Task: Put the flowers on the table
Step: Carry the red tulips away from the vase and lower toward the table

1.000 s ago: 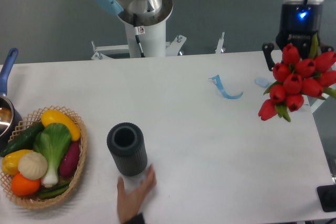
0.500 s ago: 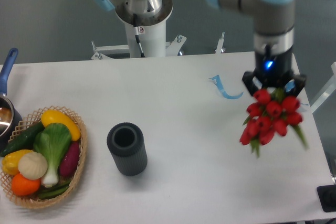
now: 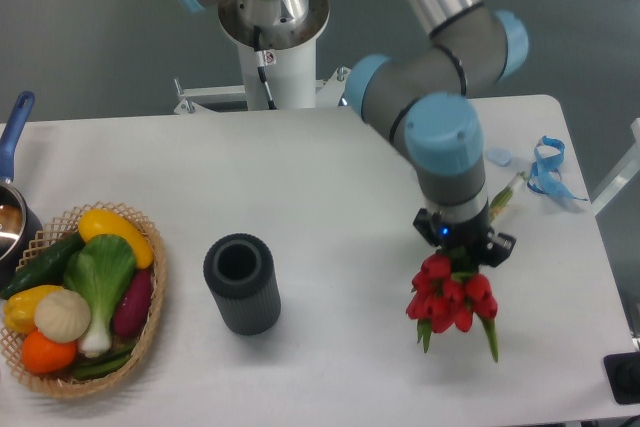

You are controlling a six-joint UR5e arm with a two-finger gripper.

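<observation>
The flowers point(image 3: 450, 299) have moved left over the white table point(image 3: 340, 187), pinched in the hand point(image 3: 462, 247).

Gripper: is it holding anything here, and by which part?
The gripper holds the flowers, gripped on the stems just behind the red blooms; stem ends stick out past the wrist. Only the fingertips are hidden.

One camera looks down at me from high up, across the table point(image 3: 330, 177) from my base point(image 3: 270, 57). It sees almost the whole white top.
</observation>
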